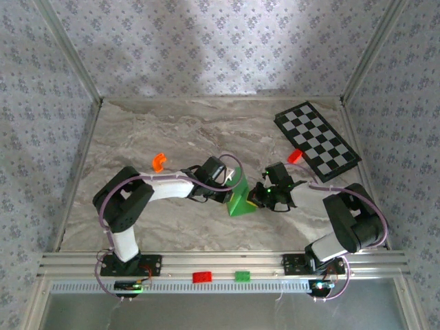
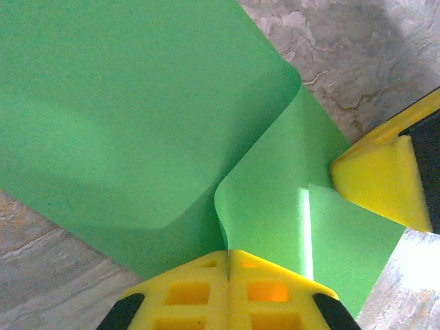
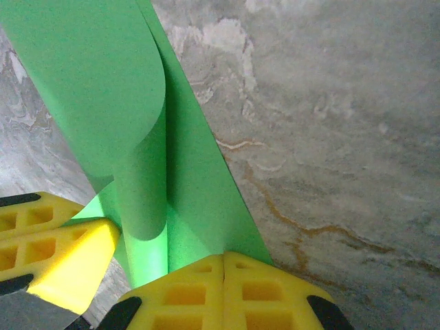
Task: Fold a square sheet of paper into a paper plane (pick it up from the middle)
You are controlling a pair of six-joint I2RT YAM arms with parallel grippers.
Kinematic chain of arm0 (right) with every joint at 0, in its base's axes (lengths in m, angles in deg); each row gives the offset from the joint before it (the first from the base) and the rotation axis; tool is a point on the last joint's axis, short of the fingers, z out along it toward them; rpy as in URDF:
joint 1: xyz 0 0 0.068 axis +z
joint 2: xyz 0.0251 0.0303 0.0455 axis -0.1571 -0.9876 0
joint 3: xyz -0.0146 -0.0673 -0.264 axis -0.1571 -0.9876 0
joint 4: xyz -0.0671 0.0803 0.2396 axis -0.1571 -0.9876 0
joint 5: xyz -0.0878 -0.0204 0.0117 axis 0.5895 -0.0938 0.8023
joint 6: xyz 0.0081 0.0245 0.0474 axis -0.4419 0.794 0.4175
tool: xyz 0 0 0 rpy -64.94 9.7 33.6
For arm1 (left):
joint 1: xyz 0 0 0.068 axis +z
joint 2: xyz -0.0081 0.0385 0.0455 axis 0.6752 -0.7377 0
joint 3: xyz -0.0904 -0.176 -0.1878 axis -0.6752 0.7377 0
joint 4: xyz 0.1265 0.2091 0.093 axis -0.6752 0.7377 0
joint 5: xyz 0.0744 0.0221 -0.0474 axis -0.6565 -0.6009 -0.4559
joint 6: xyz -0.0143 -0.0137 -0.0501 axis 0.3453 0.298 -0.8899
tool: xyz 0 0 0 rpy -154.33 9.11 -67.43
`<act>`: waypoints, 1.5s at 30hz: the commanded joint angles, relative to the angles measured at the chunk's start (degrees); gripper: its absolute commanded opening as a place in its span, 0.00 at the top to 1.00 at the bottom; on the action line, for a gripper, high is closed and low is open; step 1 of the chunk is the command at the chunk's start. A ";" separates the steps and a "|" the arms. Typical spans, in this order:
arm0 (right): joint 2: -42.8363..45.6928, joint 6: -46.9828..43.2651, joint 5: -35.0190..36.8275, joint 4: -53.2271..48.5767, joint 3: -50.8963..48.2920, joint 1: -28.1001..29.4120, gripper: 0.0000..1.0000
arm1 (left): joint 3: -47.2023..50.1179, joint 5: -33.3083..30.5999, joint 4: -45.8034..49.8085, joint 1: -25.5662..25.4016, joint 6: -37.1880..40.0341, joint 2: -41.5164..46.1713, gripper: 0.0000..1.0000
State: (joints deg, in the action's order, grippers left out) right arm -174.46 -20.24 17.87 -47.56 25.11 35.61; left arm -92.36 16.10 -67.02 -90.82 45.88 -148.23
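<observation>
Two claws are both working the sheet [image 1: 242,203]: the left claw [image 2: 228,256] is clamping shut on a pinched-up ridge of it, and the right claw [image 3: 223,258] is clenching shut on the same paper just beside, tips nearly meeting. Sheet is sitting mid-table between the two claws, standing up like a small tent, lower edge seemingly touching the table [image 1: 137,130]. Progress, as I'm reading it: pick-up from the middle is looking done, folding is barely starting. I'm seeing only soft curls and a rounded bend in the wrist views, no sharp crease, no nose flaps, nothing dart-shaped. So centre crease, corner folds and wings are all remaining. Surface is looking like smooth grey-beige marble laminate, so paper is likely sliding easily when pressed. Board [image 1: 316,141] is lying far right, well apart from the sheet, with a red brick [image 1: 294,156] touching or just beside its near edge, can't tell which. Orange piece [image 1: 159,161] is lying on the left half of the table. Second red brick [image 1: 202,277] and green brick [image 1: 242,276] are sitting on the front rail [image 1: 82,265]. Patterned wallpaper [image 1: 206,41] is lining the cell on three sides.
</observation>
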 commanded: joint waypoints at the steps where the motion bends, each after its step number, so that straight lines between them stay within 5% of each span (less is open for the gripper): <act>1: -0.93 -0.87 2.17 -5.00 0.08 0.55 1.00 | 0.44 -0.09 -0.72 0.37 0.58 -1.26 0.98; 15: 5.17 -1.93 -0.31 -4.24 1.55 0.73 0.91 | 2.47 1.72 -2.50 0.21 -1.30 -1.92 0.98; 45: -0.31 -0.68 1.84 -4.53 -2.78 2.74 1.00 | 1.38 -0.26 -3.45 0.36 -1.76 -0.47 0.99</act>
State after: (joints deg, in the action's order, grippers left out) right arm -173.39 -20.85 17.41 -49.05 24.37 38.73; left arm -90.50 16.91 -70.97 -90.78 43.28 -148.95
